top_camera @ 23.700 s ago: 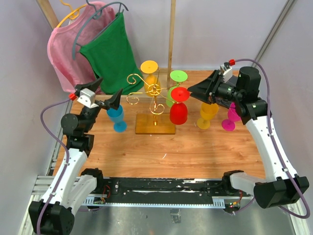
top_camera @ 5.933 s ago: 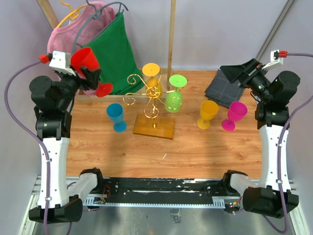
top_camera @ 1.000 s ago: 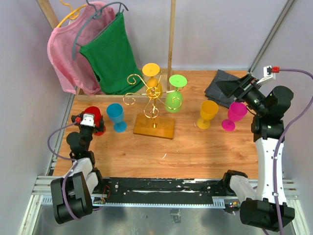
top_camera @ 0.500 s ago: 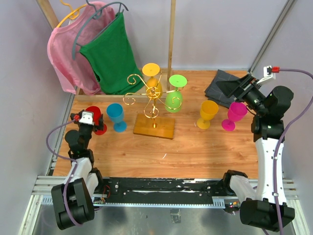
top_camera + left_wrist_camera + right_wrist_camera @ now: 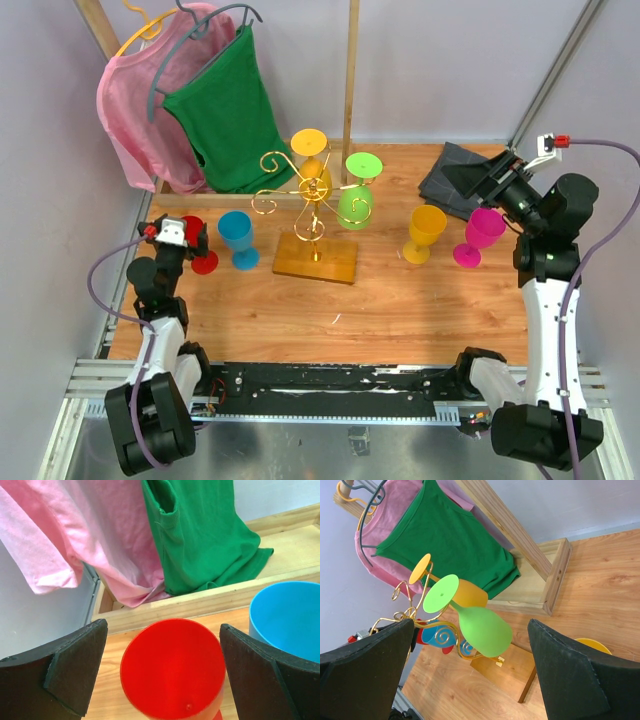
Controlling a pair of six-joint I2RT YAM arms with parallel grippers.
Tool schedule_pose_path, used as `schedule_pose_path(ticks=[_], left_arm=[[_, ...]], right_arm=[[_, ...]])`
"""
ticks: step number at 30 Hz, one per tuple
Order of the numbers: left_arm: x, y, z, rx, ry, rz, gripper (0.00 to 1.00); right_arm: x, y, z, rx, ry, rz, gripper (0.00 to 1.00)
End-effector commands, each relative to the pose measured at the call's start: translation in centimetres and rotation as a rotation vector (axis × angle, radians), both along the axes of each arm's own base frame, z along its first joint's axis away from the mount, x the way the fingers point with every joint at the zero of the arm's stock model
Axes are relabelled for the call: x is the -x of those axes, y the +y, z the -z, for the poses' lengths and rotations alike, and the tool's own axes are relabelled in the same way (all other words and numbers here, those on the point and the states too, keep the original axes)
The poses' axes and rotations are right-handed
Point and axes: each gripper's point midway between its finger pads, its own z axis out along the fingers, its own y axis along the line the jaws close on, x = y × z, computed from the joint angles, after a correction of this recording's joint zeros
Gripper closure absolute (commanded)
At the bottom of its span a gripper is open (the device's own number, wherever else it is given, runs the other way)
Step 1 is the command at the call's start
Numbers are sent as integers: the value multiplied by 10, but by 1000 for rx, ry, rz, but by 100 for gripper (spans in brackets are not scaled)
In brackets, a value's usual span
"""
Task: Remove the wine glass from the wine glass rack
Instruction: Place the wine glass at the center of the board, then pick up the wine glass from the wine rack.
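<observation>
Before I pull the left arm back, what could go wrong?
1. The red glass stands inside the open left gripper, with the blue glass close beside it; a sideways retreat could tip either one.
2. The green glass and yellow glass hang side by side on the wine glass rack; the right gripper reaching for one may knock the other loose.

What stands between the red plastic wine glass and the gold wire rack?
A blue plastic wine glass, standing upright; the top view shows it.

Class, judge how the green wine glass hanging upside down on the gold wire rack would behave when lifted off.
Probably light and tough: the green wine glass looks opaque plastic. Its wide foot may snag the gold wire rack.
</observation>
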Motion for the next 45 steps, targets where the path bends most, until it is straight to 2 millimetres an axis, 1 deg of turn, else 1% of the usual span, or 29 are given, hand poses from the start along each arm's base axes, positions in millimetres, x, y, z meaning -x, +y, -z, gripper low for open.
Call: schedule_pose_path(ticks=[1, 9, 13, 17, 20, 23, 28, 29, 31, 32, 33, 36, 39, 43, 45], left_arm=[[-2, -1, -18, -1, -26, 13, 1], [2, -12, -30, 16, -15, 67, 1], [7, -20, -41, 28, -15, 101, 1], [10, -23, -59, 59, -10, 112, 1], [12, -26, -79, 73, -21, 123, 1], [12, -27, -100, 83, -43, 125, 1], [15, -31, -144, 143, -69, 140, 1], [16, -31, -157, 160, -82, 143, 1], [17, -34, -175, 226, -73, 155, 1], [19, -38, -192, 251, -84, 171, 1], [20, -41, -202, 287, -83, 186, 1], [24, -49, -233, 410, -84, 229, 1], [24, -54, -261, 561, -72, 253, 1], [26, -65, -289, 765, -47, 323, 1], [29, -71, -298, 872, -28, 363, 1]], right_arm=[[-1, 0, -7, 17, -32, -18, 2], [-5, 1, -9, 19, -29, -35, 2], [-8, 2, -9, 12, -19, -45, 2], [-13, 4, -8, -17, 27, -73, 2], [-18, 6, -14, -25, 60, -91, 1], [-25, 9, -15, -44, 108, -122, 1], [-35, 21, -14, -79, 193, -190, 1], [-36, 23, -14, -86, 212, -202, 1], [-40, 27, -13, -115, 257, -222, 1], [-43, 28, -11, -133, 282, -233, 1], [-45, 30, -10, -151, 301, -243, 1], [-56, 35, -8, -189, 334, -266, 7], [-65, 46, -15, -198, 338, -294, 14], [-75, 59, -19, -210, 361, -337, 22], [-78, 63, -19, -216, 371, -353, 26]])
